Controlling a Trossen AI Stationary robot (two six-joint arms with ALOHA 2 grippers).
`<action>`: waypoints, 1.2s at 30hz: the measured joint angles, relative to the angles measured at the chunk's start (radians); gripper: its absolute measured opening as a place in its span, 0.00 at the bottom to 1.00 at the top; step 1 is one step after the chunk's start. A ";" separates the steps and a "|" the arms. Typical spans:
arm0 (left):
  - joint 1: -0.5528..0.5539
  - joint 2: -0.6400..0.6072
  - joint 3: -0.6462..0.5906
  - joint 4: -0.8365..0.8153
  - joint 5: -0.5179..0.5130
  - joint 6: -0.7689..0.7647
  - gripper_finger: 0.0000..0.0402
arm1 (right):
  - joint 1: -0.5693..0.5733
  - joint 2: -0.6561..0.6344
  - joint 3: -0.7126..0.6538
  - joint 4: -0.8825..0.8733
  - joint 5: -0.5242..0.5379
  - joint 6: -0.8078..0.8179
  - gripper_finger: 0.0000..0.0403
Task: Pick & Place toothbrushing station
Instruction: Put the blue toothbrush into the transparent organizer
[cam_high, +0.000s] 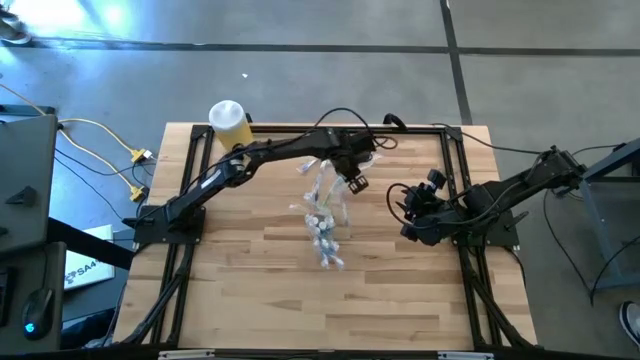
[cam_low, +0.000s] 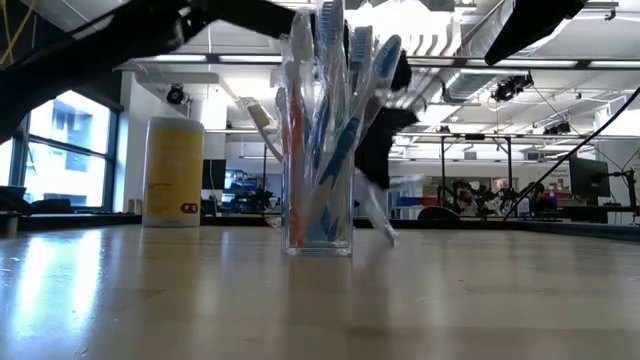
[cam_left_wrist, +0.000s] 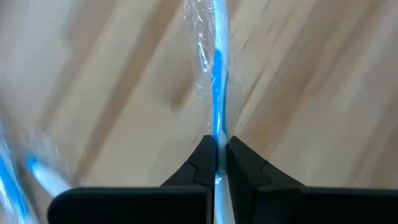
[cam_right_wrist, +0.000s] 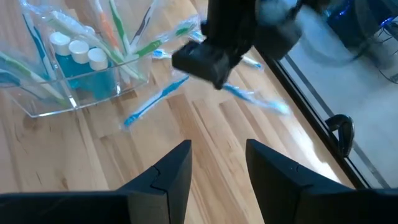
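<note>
The clear plastic cup (cam_high: 327, 222) (cam_low: 318, 215) stands upright mid-table on its base. It holds several wrapped toothbrushes (cam_low: 330, 90) and teal white-capped tubes (cam_right_wrist: 78, 53). My left gripper (cam_high: 352, 180) (cam_right_wrist: 208, 62) hangs just beyond the cup's far right side, shut on a blue wrapped toothbrush (cam_left_wrist: 215, 68). More wrapped brushes (cam_right_wrist: 152, 102) lie on the wood beside the cup. My right gripper (cam_right_wrist: 217, 162) (cam_high: 408, 205) waits open to the right of the cup, holding nothing. My left gripper pinches the blue toothbrush's film-wrapped shaft (cam_left_wrist: 216, 140) between its two fingers. The fingers come from above, slanting down, and the brush runs lengthwise out past their tips. The brush is off the wood at the fingers; its lower end (cam_low: 382, 222) hangs slanted close above the table.
A yellow bottle with a white cap (cam_high: 228, 122) (cam_low: 173, 170) stands at the table's far left corner. A black frame rail (cam_right_wrist: 298, 81) runs along the table's edge. Bare wood (cam_high: 300, 300) lies on the near side of the cup.
</note>
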 joint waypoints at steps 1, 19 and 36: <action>-0.004 -0.035 -0.025 0.029 -0.003 0.007 0.02 | 0.000 0.000 0.000 0.000 0.000 0.003 0.36; -0.116 -0.499 0.012 -0.024 -0.178 0.117 0.02 | 0.072 -0.009 0.001 0.000 0.037 0.053 0.36; -0.370 -0.692 0.005 -0.531 -0.495 -0.123 0.02 | 0.189 -0.009 0.001 0.012 0.109 0.082 0.36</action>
